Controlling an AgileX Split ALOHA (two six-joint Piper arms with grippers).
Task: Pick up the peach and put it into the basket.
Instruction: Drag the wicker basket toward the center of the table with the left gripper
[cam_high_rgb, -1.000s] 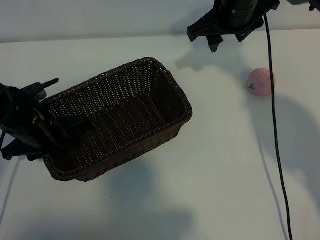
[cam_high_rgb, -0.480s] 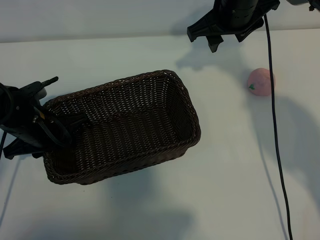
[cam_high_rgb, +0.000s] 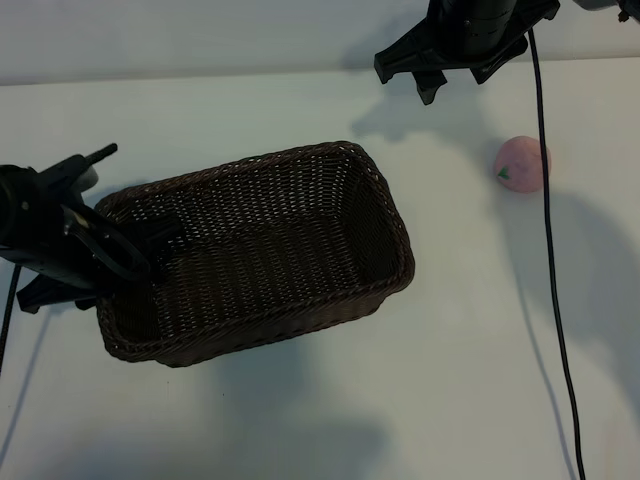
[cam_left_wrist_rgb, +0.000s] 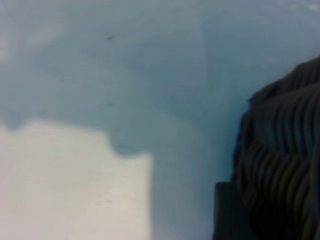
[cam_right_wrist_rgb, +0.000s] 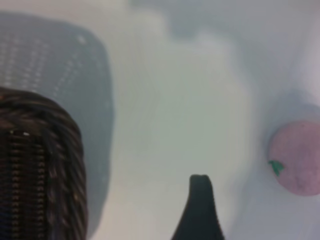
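Dark brown wicker basket sits on the white desk, left of centre in the exterior view, long axis tilted, right end angled slightly up toward the back. Braided rim visible all round, inside empty.

Left gripper is at the basket's left short end, pointing steeply down; fingers closed on the basket's rim there, one dark finger inside the wall, the rest of the arm outside it. Left wrist view shows only a slab of dark weave close up and desk surface with shadows.

Peach lies on the desk at far right, well apart from the basket, small pale-pink ball with a green leaf mark facing left-front. A black cable runs down past it, just beside its right edge in the exterior view.

Right gripper hangs at the top edge of the exterior view, above the desk, behind and left of the peach, touching nothing; fingers spread open, nothing between them. Right wrist view: one finger tip dark at the frame's edge, peach off to one side, basket corner on the other.
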